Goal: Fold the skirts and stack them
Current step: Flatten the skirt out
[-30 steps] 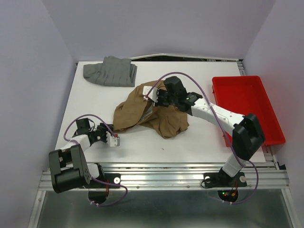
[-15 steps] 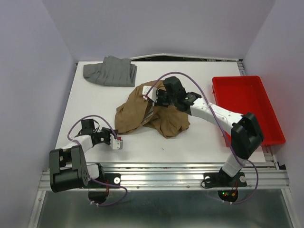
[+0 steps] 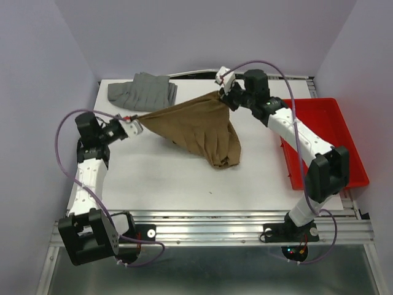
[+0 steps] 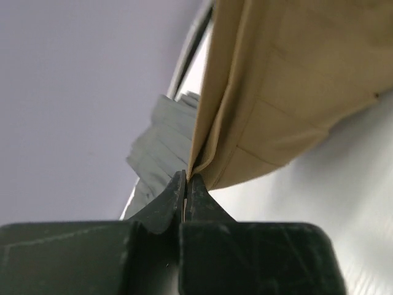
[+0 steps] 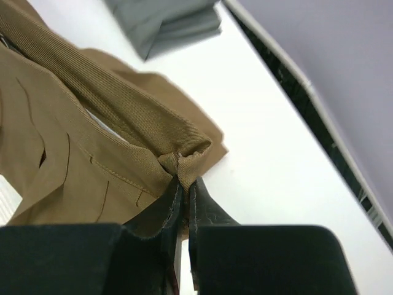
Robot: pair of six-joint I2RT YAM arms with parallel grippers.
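The left hand has its two dark fingers pressed together on a corner of the tan-brown pleated cloth skirt, pinching a thin edge of the fabric right at the fingertips. In the top view this hand sits near the left edge of the white surface, toward the far side, with its arm reaching up along that edge from the near left corner.

The right hand is likewise clamped on the same skirt. Its fingers meet on a bunched fold of the ribbed waistband, and the cloth puckers where they bite. This hand is close to the far edge, a little right of centre.

Between the two hands the top edge of the tan-brown skirt is pulled into a nearly straight line running from the left side up toward the far edge. The rest of the skirt hangs below that line in a rough triangle, pleats showing, and its lowest point comes down near the middle of the surface.

The mid-grey pleated cloth skirt lies folded flat at the far left corner, just beyond the left hand and apart from the tan-brown one.

A red plastic rectangular tray sits along the right edge, and the right arm passes over its left rim.
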